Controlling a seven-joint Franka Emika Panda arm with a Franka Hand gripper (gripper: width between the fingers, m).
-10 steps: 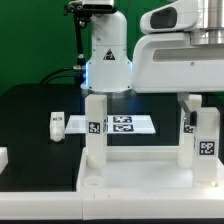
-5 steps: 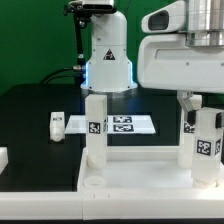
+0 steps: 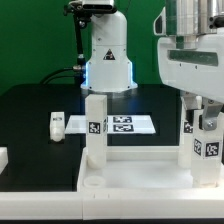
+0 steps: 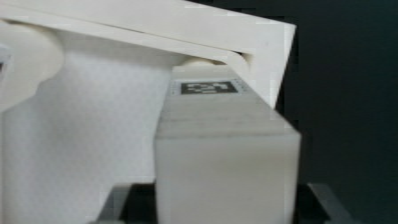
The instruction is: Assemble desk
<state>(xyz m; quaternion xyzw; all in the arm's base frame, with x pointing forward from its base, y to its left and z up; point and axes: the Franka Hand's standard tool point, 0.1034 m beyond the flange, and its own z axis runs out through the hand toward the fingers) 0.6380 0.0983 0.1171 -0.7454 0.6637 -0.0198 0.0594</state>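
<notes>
The desk's white panel (image 3: 130, 180) lies flat at the front of the black table. One white leg (image 3: 95, 128) stands upright in its corner on the exterior view's left, and another leg (image 3: 188, 130) stands at the far corner on the right. My gripper (image 3: 205, 114) is over the near right corner, shut on a third tagged leg (image 3: 208, 145) that is upright on the panel. In the wrist view this leg (image 4: 222, 140) fills the space between my gripper's (image 4: 226, 206) dark fingers (image 4: 132, 206), with the panel (image 4: 89, 120) beside it.
The marker board (image 3: 122, 125) lies behind the panel. A small white part (image 3: 57, 124) sits to the exterior view's left of it, and another white piece (image 3: 3, 157) is at the left edge. The robot's base (image 3: 106, 60) stands at the back.
My hand has turned about its upright axis with the leg still in its grip. The leg has shifted slightly left in the exterior view. Nothing else has moved.
</notes>
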